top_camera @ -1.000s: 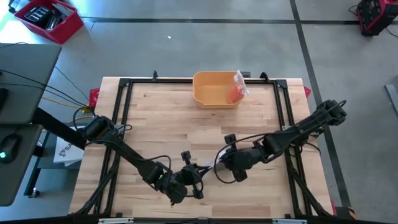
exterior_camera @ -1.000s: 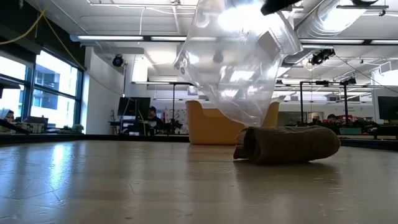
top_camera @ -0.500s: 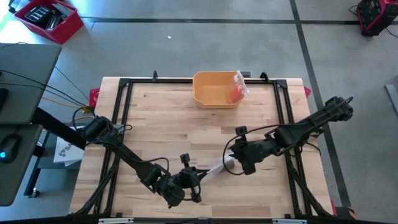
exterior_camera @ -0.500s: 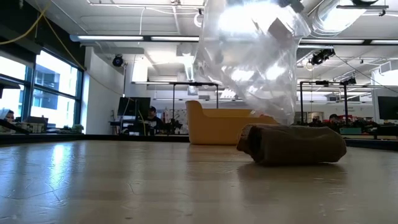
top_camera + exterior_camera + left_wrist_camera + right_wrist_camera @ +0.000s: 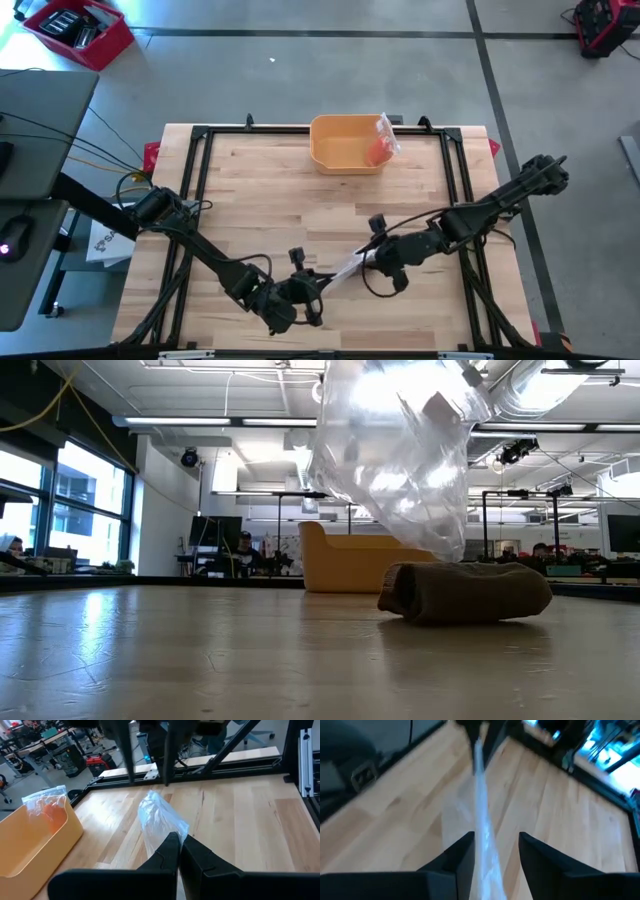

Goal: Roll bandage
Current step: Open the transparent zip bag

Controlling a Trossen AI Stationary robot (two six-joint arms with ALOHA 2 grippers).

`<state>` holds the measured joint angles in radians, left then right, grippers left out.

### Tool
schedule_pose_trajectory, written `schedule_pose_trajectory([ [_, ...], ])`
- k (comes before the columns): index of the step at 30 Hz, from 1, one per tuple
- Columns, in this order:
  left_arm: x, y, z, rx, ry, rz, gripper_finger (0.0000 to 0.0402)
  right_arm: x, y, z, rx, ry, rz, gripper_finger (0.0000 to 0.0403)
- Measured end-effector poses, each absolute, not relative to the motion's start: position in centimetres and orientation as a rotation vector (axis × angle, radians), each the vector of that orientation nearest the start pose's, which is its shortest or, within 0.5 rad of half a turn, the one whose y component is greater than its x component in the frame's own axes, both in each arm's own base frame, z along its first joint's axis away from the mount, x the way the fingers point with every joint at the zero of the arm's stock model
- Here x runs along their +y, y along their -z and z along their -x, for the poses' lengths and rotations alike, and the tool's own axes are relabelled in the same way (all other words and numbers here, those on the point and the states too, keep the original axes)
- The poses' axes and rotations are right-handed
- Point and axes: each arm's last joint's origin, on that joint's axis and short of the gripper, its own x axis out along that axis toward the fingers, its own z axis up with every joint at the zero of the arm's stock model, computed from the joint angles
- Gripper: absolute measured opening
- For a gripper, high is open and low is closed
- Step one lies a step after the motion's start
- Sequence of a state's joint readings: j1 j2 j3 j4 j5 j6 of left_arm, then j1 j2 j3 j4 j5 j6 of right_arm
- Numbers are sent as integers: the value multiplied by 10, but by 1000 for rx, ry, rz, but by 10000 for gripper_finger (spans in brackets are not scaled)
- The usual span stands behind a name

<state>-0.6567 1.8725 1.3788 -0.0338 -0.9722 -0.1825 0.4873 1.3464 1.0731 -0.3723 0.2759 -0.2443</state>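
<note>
bags: 1 clear bag (image 5: 161, 820) | left tool (image 5: 177, 851) clamped on bag | right tool (image 5: 492, 851) apart | bandage (image 5: 465, 592): 1

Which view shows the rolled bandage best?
The low view: the rolled bandage lies on the table under the clear plastic bag. In the high and both wrist views I cannot make it out.

Your left arm stretches low across the desk's near side, its left claw (image 5: 312, 296) clamped tight, fingers (image 5: 172, 851) pressed together. Your right arm reaches in from the far right, its right claw (image 5: 368, 259) facing the left one, fingers (image 5: 460, 855) spread apart.
</note>
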Motion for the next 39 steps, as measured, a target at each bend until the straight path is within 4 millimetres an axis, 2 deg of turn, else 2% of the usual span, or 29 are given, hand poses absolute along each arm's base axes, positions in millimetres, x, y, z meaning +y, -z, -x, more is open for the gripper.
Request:
schedule_pose_trajectory([
  [9,-235,-250,-343,335,-334,-219,0,119,-294,-270,482,-261,416,138],
  [19,-235,-252,-344,349,-301,-400,0,116,-296,-271,472,-264,429,138],
  [29,-235,-253,-345,343,-303,-394,0,119,-294,-272,479,-358,390,137],
  [39,-235,-253,-345,344,-304,-392,0,121,-280,-281,531,-298,405,137],
])
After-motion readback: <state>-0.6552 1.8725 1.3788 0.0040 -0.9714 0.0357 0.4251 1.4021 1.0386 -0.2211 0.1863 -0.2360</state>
